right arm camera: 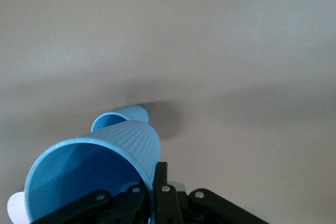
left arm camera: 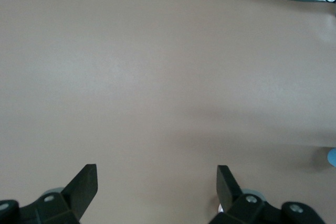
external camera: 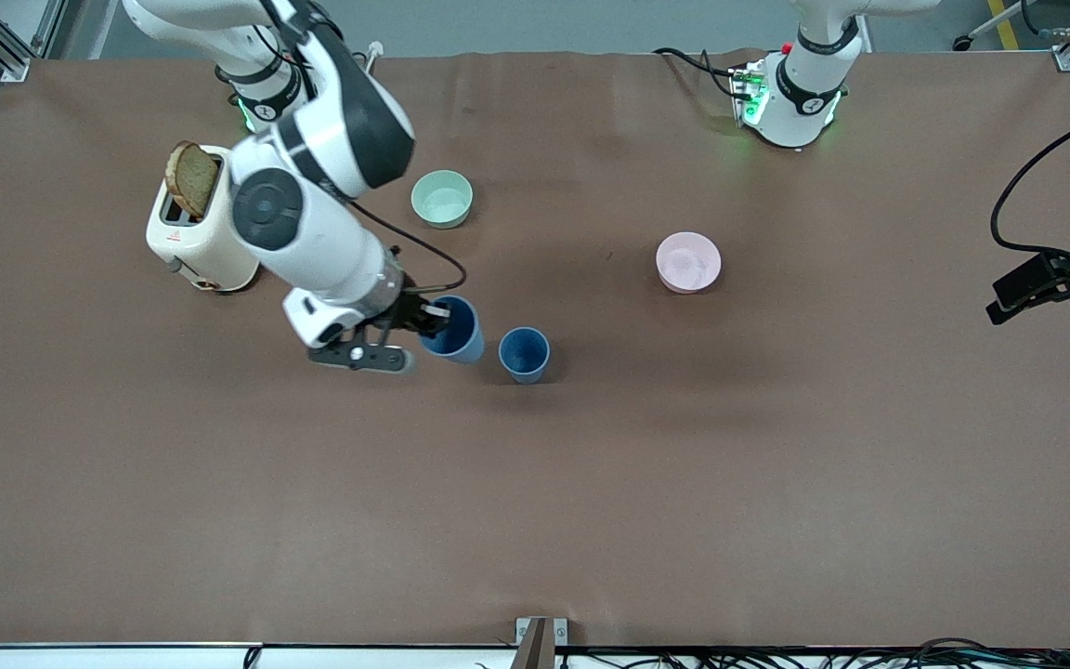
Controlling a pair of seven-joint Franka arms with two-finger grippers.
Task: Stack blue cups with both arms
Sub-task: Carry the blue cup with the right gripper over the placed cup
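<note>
1. Free blue cup [external camera: 524,354] stands upright on the brown worktop [external camera: 535,502], mouth up; used as landmark. It is the nearest item to the front camera, with wide bare worktop between it and the near edge.
2. Held blue cup [external camera: 453,329] is just beside the free cup, toward the right arm's end, tilted with its mouth partly facing the front camera. A small gap separates the two; they are not touching in the front view.
3. Right tool [external camera: 424,316] is clenched on the held cup's rim, one finger inside the mouth and one outside. In the right wrist view the held cup [right arm camera: 94,174] fills the lower part, and the free cup [right arm camera: 122,118] peeks out past it.
4. Right arm [external camera: 312,214] comes in from its base, over the worktop between the toaster and the cups.
5. Farther from the front camera than the free cup: pink bowl [external camera: 688,262] toward the left arm's end, well apart; mint-green bowl [external camera: 442,199] farther still.
6. Toaster [external camera: 196,237] with a bread slice [external camera: 192,178] sticking up sits toward the right arm's end, well apart from the free cup.
7. Left tool [left arm camera: 157,187] is released, fingers wide apart, over bare worktop; the left arm waits, only its base [external camera: 795,93] and gripper showing in the front view.
8. Open room on every side of the free cup except toward the held cup.
</note>
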